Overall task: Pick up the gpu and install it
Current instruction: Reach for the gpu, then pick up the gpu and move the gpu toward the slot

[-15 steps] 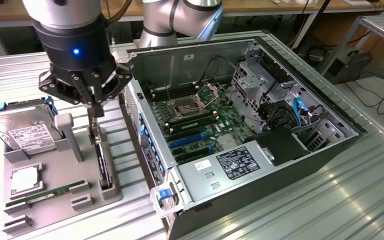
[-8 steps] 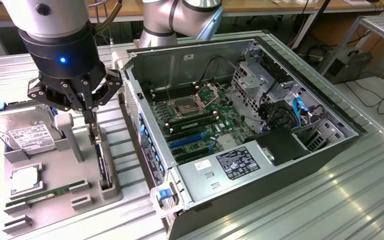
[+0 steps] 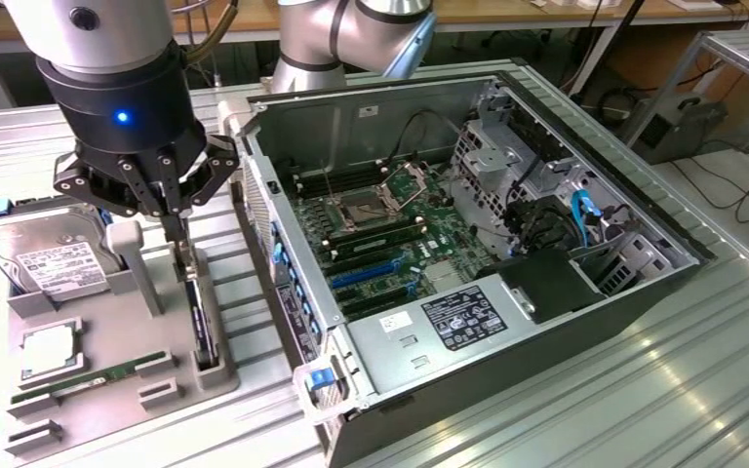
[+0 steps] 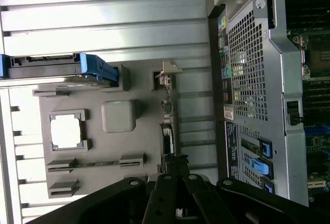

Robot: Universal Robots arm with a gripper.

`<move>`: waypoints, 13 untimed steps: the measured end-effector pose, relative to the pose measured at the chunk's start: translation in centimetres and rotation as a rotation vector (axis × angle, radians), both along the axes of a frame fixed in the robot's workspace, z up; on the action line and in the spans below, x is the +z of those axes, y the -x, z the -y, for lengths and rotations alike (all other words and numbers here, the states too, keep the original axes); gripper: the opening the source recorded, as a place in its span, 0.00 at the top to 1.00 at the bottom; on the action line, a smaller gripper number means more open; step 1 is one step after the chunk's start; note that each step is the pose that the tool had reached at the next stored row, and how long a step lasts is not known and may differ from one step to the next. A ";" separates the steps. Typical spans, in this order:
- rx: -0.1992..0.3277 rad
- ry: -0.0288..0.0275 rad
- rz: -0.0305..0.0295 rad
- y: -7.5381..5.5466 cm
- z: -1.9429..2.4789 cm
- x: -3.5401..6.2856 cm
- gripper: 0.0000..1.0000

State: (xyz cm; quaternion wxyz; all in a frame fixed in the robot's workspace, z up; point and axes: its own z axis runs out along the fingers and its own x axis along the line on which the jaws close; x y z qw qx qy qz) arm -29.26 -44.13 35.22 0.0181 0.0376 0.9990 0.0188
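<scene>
The gpu [image 3: 198,317] is a thin black card standing on edge in a slot of the grey parts tray [image 3: 114,327], at the exterior view's left beside the open computer case. My gripper [image 3: 175,234] hangs straight over it with its fingers shut on the card's top edge. In the wrist view the gpu [image 4: 169,115] runs edge-on away from the gripper [image 4: 174,168], its silver bracket [image 4: 167,72] at the far end. The card's lower part is hidden inside the slot.
The open computer case [image 3: 479,244] lies on its side right of the tray, with blue expansion slots [image 3: 368,278] on the motherboard. On the tray sit a hard drive [image 3: 43,258], a processor [image 3: 50,349], a green memory stick [image 3: 82,380] and a grey post [image 3: 128,263].
</scene>
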 end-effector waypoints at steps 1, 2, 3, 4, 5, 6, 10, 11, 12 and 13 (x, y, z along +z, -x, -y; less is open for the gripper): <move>0.000 0.0000 0.0000 0.0 0.00 0.00 0.89; 0.000 -0.0001 0.0001 0.0 0.00 0.00 0.89; 0.000 0.0000 0.0000 0.0 0.00 0.00 0.89; 0.000 -0.0001 0.0000 0.0 0.00 0.00 0.89; 0.000 0.0000 0.0000 0.0 0.00 0.00 0.89; 0.000 0.0000 0.0000 0.0 0.00 0.00 0.89; 0.000 -0.0001 0.0000 0.0 0.00 0.00 0.89; 0.000 -0.0001 0.0001 0.0 0.00 0.00 0.89; 0.000 0.0000 0.0000 0.0 0.00 0.00 0.89; 0.000 0.0000 0.0001 0.0 0.00 0.00 0.89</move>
